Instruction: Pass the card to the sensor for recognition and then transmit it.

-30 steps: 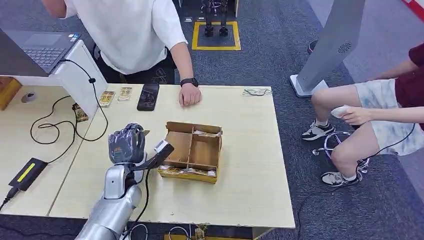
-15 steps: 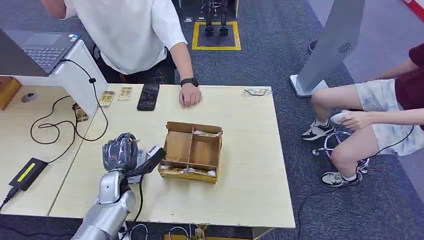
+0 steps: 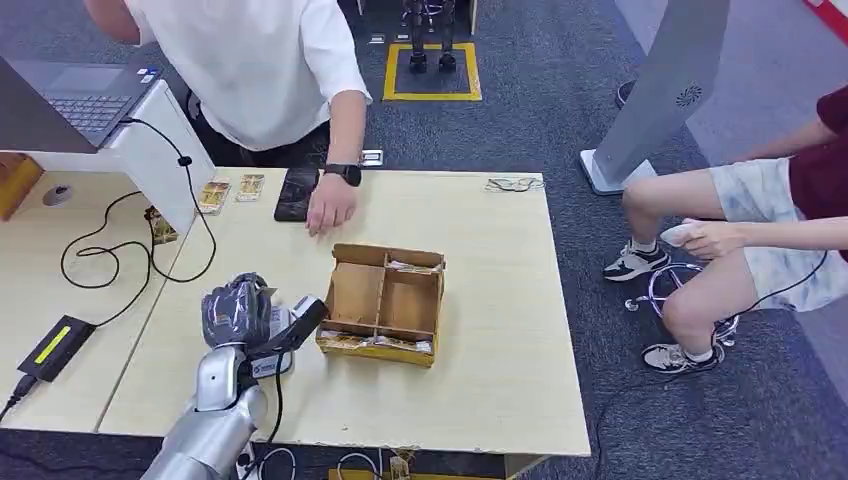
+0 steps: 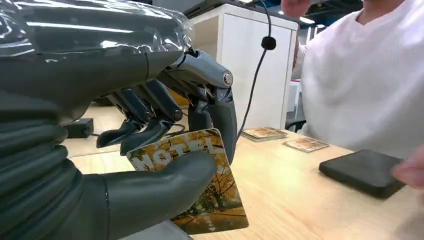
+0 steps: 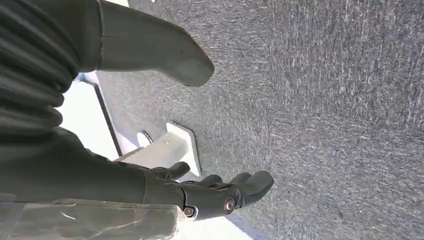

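My left hand (image 3: 238,312) hovers low over the near left of the wooden table (image 3: 500,380). In the left wrist view the left hand (image 4: 150,125) pinches a card (image 4: 200,185) with a yellow autumn-tree picture between thumb and fingers. A black-and-white camera on my wrist (image 3: 303,318) sits just right of the hand, beside the box. My right hand (image 5: 100,165) hangs over grey carpet, fingers apart and holding nothing.
A partitioned cardboard box (image 3: 385,300) with cards stands mid-table. A person in white reaches a hand (image 3: 328,210) beside a black phone (image 3: 295,190). Loose cards (image 3: 213,197), a laptop (image 3: 80,95), cables and a power adapter (image 3: 55,345) lie left. Another person sits at the right.
My left hand has dropped lower and nearer with the card. The person's hand slid left along the far table edge toward the phone.
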You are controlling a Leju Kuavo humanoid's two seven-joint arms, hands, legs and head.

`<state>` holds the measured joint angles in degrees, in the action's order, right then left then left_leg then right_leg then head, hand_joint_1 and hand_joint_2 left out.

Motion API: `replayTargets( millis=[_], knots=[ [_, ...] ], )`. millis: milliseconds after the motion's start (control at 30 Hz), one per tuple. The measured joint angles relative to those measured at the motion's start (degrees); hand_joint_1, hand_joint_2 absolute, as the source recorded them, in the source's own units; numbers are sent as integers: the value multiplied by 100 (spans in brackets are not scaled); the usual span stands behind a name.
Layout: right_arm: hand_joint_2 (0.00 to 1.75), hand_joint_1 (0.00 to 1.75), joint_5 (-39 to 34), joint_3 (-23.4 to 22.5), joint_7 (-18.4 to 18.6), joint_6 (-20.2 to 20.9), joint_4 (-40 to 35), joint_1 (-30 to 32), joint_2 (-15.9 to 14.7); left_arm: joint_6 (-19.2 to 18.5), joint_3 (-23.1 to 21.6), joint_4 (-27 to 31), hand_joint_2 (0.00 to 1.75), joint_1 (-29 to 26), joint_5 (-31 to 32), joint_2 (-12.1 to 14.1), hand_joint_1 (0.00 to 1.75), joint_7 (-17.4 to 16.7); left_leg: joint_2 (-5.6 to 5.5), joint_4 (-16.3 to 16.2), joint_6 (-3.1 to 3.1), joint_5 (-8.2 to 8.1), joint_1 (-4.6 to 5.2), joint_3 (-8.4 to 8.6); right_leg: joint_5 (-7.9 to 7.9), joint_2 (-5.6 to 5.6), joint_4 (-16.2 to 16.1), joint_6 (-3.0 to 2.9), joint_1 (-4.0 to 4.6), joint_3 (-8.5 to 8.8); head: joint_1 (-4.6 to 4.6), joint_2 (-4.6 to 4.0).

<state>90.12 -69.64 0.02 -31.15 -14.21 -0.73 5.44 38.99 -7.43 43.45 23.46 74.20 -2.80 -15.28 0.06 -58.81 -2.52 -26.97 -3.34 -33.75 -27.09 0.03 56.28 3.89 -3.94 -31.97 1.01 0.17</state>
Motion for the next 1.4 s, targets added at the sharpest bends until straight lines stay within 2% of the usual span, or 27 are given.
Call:
replayTargets(
  millis=[167,433,700,1033,1133,1233,1400],
  knots=[
    [175,0,0,17,2,-4,-7,12,0,57,2,0,175,-35,-207,11,175,140,0,0,0,0,0,0,0,0,0,0,0,0,0,0],
    [175,0,0,52,2,-2,-9,16,0,35,2,0,175,-42,-238,22,175,140,0,0,0,0,0,0,0,0,0,0,0,0,0,0],
    [175,0,0,74,44,4,-11,22,0,-354,2,0,175,-44,-229,39,175,98,0,0,0,0,0,0,0,0,0,0,0,0,0,0],
    [175,0,-2,96,39,4,-17,34,0,-361,2,0,175,-40,-231,48,175,96,-1,0,0,0,0,1,0,-1,0,0,0,2,0,0],
    [175,0,0,96,35,2,-22,40,0,-217,2,0,175,-50,-275,46,175,120,-1,0,0,0,0,1,0,-1,0,0,0,3,0,0],
    [175,0,0,96,-4,-6,-26,47,0,41,11,85,175,-112,-312,44,175,308,-1,0,0,0,0,2,0,-1,0,0,0,3,0,0],
    [175,0,-2,96,-44,-13,-33,50,0,89,290,575,175,-286,-17,-46,175,780,-1,0,0,0,0,1,0,-1,0,0,0,3,-2,0]
  ],
)
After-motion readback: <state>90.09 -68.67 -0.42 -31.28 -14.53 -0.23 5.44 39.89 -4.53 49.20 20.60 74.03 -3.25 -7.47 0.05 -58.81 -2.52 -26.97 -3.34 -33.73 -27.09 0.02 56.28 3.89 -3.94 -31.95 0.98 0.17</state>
